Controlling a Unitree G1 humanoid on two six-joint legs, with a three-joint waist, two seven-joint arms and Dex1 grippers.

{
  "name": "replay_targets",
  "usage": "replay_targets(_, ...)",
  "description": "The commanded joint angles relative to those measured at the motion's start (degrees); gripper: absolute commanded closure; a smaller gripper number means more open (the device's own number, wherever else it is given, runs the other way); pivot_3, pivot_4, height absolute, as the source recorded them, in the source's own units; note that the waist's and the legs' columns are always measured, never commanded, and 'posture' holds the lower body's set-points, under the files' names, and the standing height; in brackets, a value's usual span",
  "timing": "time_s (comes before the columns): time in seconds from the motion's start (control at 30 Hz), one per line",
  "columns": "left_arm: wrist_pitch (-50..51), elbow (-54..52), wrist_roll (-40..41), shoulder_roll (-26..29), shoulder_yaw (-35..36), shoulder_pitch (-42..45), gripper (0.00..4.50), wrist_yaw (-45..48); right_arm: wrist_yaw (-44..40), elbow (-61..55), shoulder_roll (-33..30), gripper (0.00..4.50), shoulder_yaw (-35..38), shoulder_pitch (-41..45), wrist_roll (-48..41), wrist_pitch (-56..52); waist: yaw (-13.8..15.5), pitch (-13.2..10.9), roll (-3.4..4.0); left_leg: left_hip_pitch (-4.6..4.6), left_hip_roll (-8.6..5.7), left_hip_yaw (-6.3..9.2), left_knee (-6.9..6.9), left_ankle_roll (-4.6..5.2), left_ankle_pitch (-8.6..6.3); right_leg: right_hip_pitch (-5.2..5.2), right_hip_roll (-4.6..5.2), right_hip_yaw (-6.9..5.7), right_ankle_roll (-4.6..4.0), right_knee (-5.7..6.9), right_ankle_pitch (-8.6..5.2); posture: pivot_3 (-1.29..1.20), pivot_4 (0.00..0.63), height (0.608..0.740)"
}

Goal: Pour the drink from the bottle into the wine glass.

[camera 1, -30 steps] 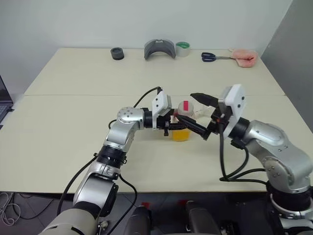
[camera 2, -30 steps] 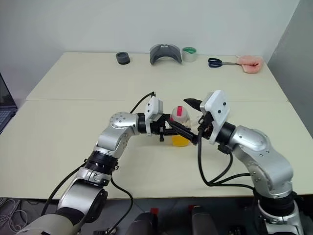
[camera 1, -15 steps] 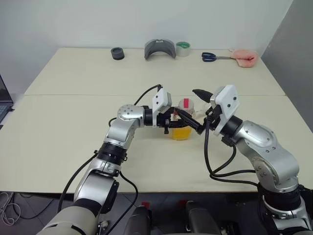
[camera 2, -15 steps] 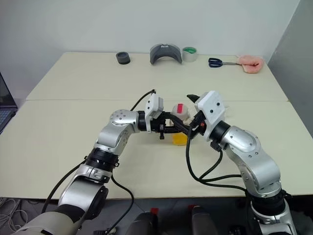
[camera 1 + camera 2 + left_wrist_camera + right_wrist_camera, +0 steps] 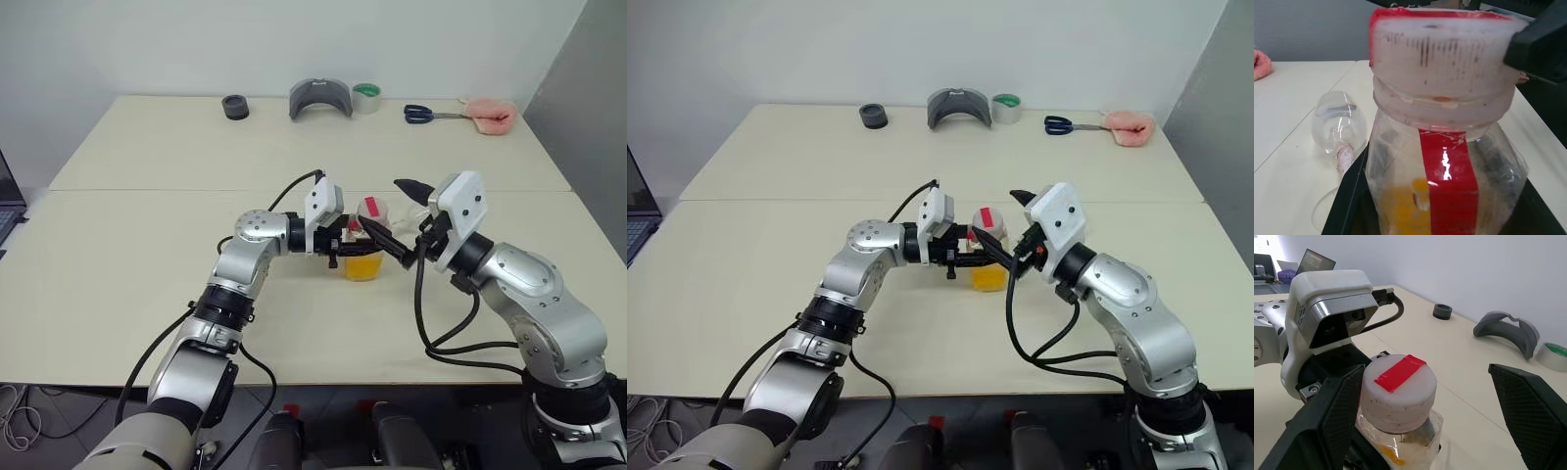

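The bottle [image 5: 362, 255] stands upright at mid-table, clear plastic with a red label strip and a white cap [image 5: 1398, 390] that has a red strip on top. The orange-yellow drink [image 5: 361, 267] fills its lower part. My left gripper [image 5: 345, 247] is shut on the bottle's body from the left. My right gripper [image 5: 380, 203] is open, with one black finger on each side of the cap and neither visibly touching it. The wine glass [image 5: 1339, 127] lies on its side just right of the bottle, clear and empty.
Along the table's far edge lie a black ring [image 5: 234, 107], a grey curved piece [image 5: 320, 98], a tape roll [image 5: 366, 96], blue-handled scissors [image 5: 423, 115] and a pink cloth [image 5: 490, 115]. A laptop [image 5: 5, 201] sits off the left edge.
The right wrist has rolled a little while its open fingers stay at the cap. The left gripper and the bottle have not moved.
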State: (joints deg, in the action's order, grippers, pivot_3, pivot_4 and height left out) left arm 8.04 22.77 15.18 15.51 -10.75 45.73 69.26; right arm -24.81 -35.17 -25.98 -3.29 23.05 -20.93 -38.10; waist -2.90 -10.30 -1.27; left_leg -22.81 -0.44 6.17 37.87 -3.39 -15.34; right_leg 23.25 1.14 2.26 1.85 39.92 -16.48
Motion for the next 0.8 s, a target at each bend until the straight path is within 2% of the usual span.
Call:
replay_targets(0.03, -1.0, -2.4, 1.0, 0.3, 1.1, 0.4, 2.77, 0.4, 1.0, -1.5, -1.0, 0.22, 3.9, -0.3, -0.2, -0.2, 0.0, 0.0, 0.00, 0.00, 0.00, 0.00, 0.00, 0.00, 0.00, 0.00, 0.00, 0.00, 0.00, 0.00, 0.00, 0.00, 0.150, 0.740)
replay_targets(0.8, -1.3, -2.3, 0.7, 0.2, 0.9, 0.3, 2.77, 0.5, 1.3, -3.3, -2.3, 0.22, 5.4, -1.7, -2.3, -1.8, 0.0, 0.0, 0.00, 0.00, 0.00, 0.00, 0.00, 0.00, 0.00, 0.00, 0.00, 0.00, 0.00, 0.00, 0.00, 0.00, 0.150, 0.740)
